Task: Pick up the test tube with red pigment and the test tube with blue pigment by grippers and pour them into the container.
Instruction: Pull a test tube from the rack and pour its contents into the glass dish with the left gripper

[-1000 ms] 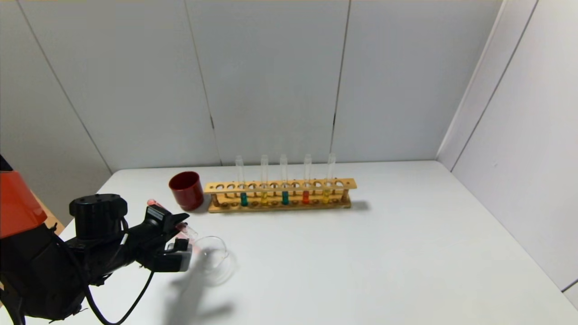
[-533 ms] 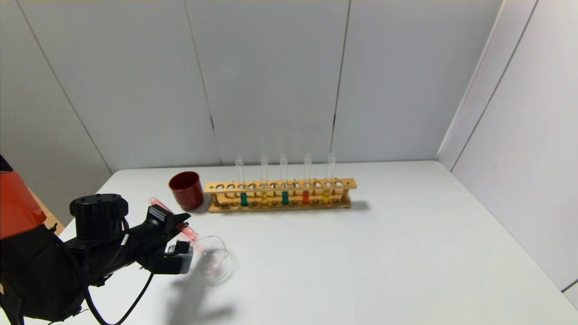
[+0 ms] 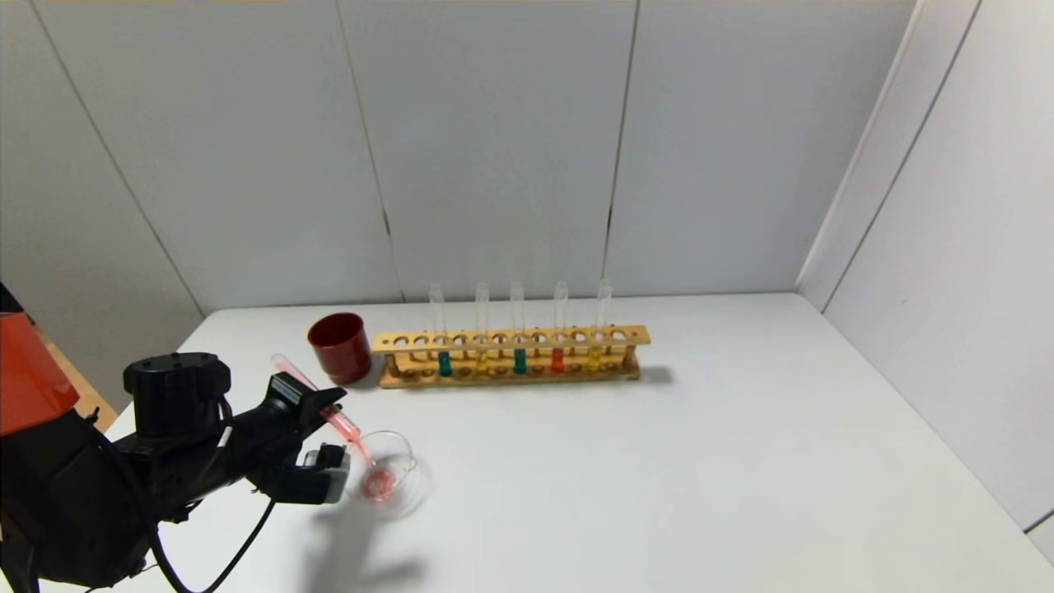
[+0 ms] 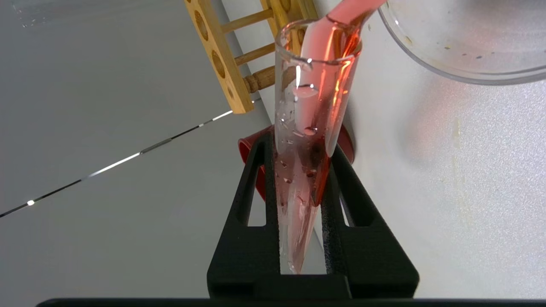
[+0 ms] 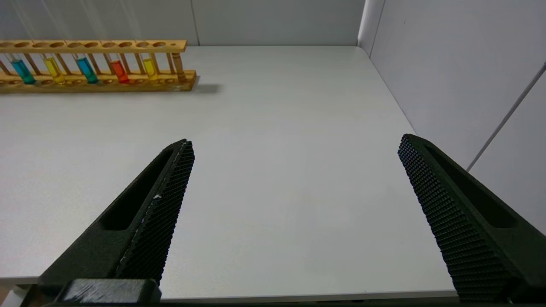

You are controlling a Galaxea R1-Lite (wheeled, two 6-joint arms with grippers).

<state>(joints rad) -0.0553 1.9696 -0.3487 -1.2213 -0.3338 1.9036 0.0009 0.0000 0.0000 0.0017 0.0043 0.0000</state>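
Observation:
My left gripper [image 3: 329, 424] [image 4: 300, 147] is shut on the test tube with red pigment [image 3: 346, 428] [image 4: 315, 85]. The tube is tilted mouth-down over the container [image 3: 405, 451] [image 4: 460, 64], a low clear glass dish at the table's front left. Red liquid streams from the tube's mouth and pools in the dish. Two test tubes with blue pigment [image 3: 445, 362] [image 3: 520, 360] [image 5: 21, 70] [image 5: 87, 70] stand upright in the wooden rack [image 3: 510, 338] [image 5: 98, 87]. My right gripper [image 5: 294, 140] hangs open over the table's near right edge, holding nothing.
A dark red cup [image 3: 340, 346] [image 4: 244, 151] stands just left of the rack. The rack also holds an orange-red tube [image 3: 557, 360] and two yellow ones [image 3: 482, 362]. Grey wall panels close off the back and right.
The left gripper has tipped the tube further down. Red liquid has run to its mouth and now pours into the dish, where a red pool has formed.

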